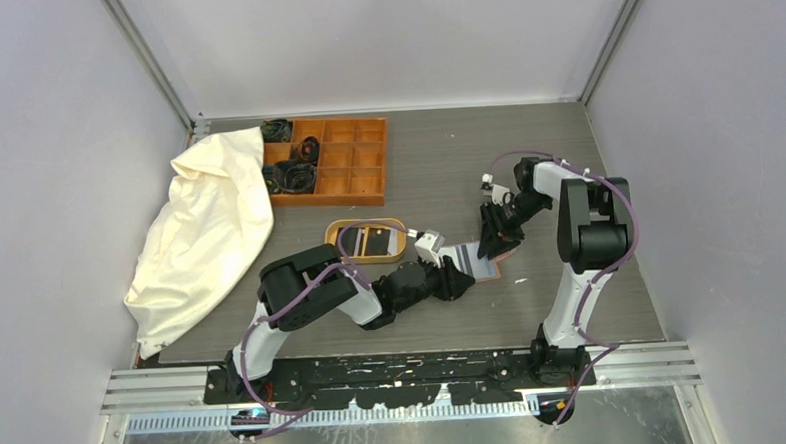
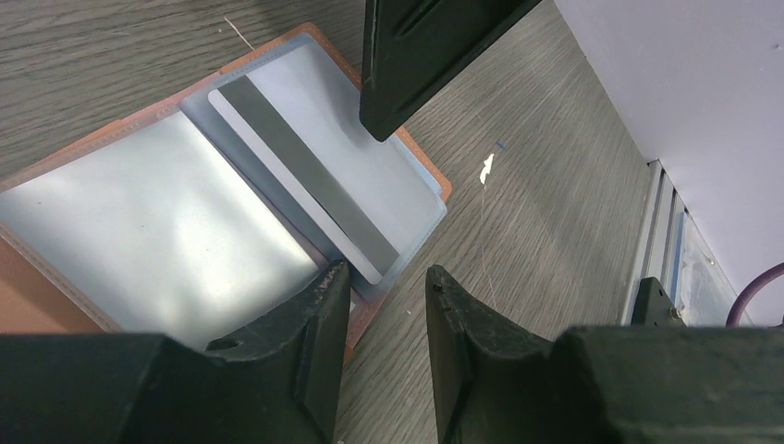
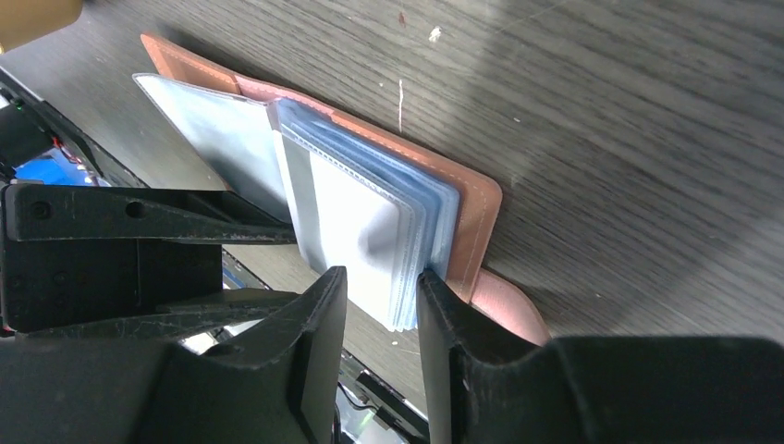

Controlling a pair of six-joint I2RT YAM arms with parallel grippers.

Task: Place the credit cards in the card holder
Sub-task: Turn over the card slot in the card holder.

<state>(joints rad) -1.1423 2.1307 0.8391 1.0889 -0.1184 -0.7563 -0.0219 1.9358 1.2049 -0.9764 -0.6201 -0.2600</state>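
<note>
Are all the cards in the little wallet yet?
Not yet. One pale card looks slid into a clear sleeve of the open card holder. The left gripper sits at that card's end, and the right gripper is on the holder too. Black cards in the oval tray are left to do.

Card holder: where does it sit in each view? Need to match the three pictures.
Top external: card holder lies open right of centre, between the two arms' tips.
Left wrist: card holder fills the left and centre, clear sleeves spread.
Right wrist: card holder is at centre, sleeves standing between the fingertips.
Shared landmark: the right gripper, at the holder in all three.
</note>
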